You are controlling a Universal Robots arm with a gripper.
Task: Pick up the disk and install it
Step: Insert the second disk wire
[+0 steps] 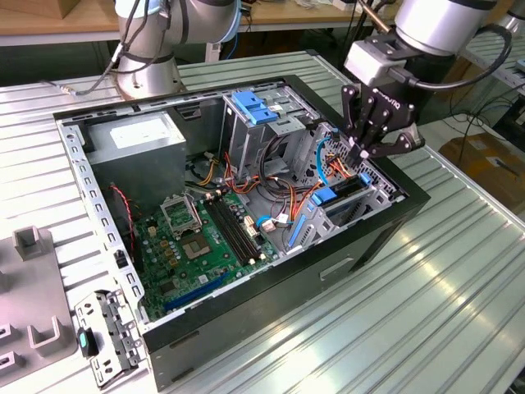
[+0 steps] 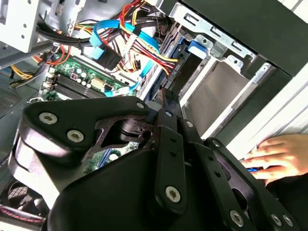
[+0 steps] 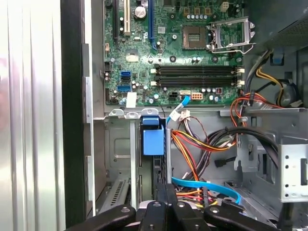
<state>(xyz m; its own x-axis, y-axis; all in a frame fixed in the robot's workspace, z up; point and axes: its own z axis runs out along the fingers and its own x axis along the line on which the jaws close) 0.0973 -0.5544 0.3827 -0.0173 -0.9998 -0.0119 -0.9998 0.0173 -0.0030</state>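
Observation:
The disk (image 1: pixel 338 195) stands on edge in the drive bay at the case's corner on the exterior view's right, a dark slab framed by bright blue carrier rails. In the first wrist view the blue carrier (image 3: pixel 153 139) sits in the metal slot, straight ahead of my fingers. Its blue tab (image 2: pixel 197 46) also shows in the second wrist view. My gripper (image 1: pixel 361 153) hangs just above the disk's far end, fingers pressed together with nothing between them (image 3: pixel 164 190) (image 2: pixel 166 98). Whether the tips touch the disk cannot be told.
The open black case (image 1: pixel 385 238) lies on a ribbed metal table. Inside are the motherboard (image 1: pixel 209 238), orange and light-blue cables (image 3: pixel 207 185) beside the bay, and a tall grey cage with a blue latch (image 1: pixel 253 108). A person's hand (image 2: pixel 279 154) rests outside the case wall.

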